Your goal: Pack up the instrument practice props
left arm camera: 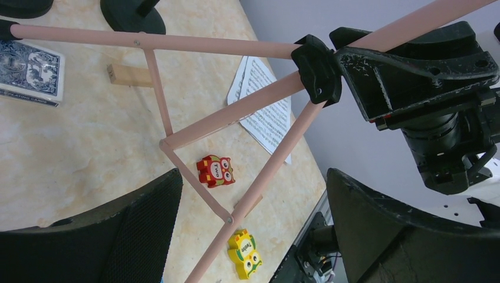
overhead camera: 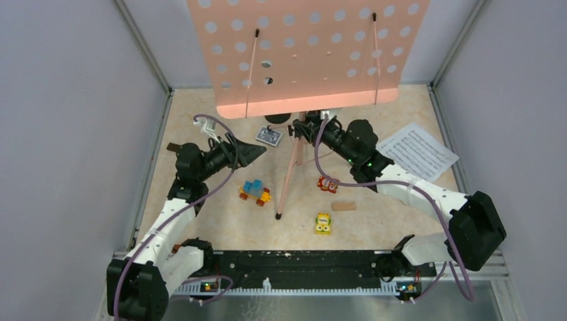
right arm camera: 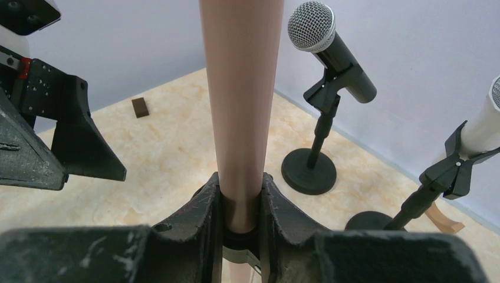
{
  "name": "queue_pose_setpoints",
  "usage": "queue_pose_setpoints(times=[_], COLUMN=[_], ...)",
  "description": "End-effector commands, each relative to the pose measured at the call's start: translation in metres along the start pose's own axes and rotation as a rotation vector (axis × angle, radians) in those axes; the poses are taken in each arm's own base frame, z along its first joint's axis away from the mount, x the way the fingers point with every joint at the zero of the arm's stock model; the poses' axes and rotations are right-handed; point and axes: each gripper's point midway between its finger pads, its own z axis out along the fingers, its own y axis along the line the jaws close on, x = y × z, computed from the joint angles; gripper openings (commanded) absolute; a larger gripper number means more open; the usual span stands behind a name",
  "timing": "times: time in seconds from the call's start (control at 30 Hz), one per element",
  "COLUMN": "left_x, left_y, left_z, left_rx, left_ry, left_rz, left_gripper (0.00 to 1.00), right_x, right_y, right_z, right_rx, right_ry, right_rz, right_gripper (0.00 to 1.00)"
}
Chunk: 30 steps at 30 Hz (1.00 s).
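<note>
The pink perforated music desk point(overhead camera: 301, 53) stands at the back on its pink pole and tripod legs point(overhead camera: 289, 180). My right gripper point(overhead camera: 302, 128) is shut on the pole point(right arm camera: 239, 118), just above the black hub point(left arm camera: 318, 69). My left gripper point(overhead camera: 257, 154) is open and empty, left of the tripod; a leg point(left arm camera: 277, 159) shows beyond its fingers. A sheet-music page point(overhead camera: 418, 150) lies at the right. The dark microphone point(right arm camera: 330, 47) sits in a round-based holder point(right arm camera: 308, 171). The white microphone point(right arm camera: 486, 124) sits in a second holder point(right arm camera: 371, 223) at the right edge.
A blue card box point(overhead camera: 269, 137) lies under the desk. A blue-orange toy point(overhead camera: 255, 192), a red owl toy point(overhead camera: 327, 184), a yellow owl toy point(overhead camera: 323, 223) and a wooden block point(overhead camera: 344, 206) lie around the tripod legs. A dark block point(overhead camera: 172, 147) sits by the left wall.
</note>
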Motion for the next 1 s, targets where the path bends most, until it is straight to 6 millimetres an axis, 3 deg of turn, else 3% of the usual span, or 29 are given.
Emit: queue_pose_setpoints(times=[0.0, 0.27, 0.47, 0.8, 0.9, 0.97], left_x=[-0.016, -0.003, 0.007, 0.013, 0.013, 0.013], left_y=[-0.020, -0.013, -0.006, -0.004, -0.004, -0.005], left_z=[0.000, -0.010, -0.014, -0.019, -0.020, -0.020], left_rx=[0.063, 0.034, 0.017, 0.005, 0.001, 0.005], left_ry=[-0.042, -0.041, -0.031, -0.024, -0.017, -0.014], left_rz=[0.083, 0.081, 0.060, 0.061, 0.066, 0.071], left_gripper=[0.95, 0.95, 0.95, 0.95, 0.96, 0.96], right_x=[0.043, 0.002, 0.003, 0.021, 0.023, 0.021], right_y=[0.039, 0.010, -0.023, -0.031, -0.020, -0.001], right_z=[-0.011, -0.035, -0.042, -0.033, -0.031, -0.029], right_rx=[-0.151, 0.033, 0.227, 0.289, 0.224, 0.118], right_ry=[0.093, -0.004, 0.089, 0.234, 0.234, 0.212], right_rz=[0.022, -0.032, -0.020, 0.028, 0.042, 0.054], right_gripper=[0.00, 0.00, 0.00, 0.00, 0.00, 0.00])
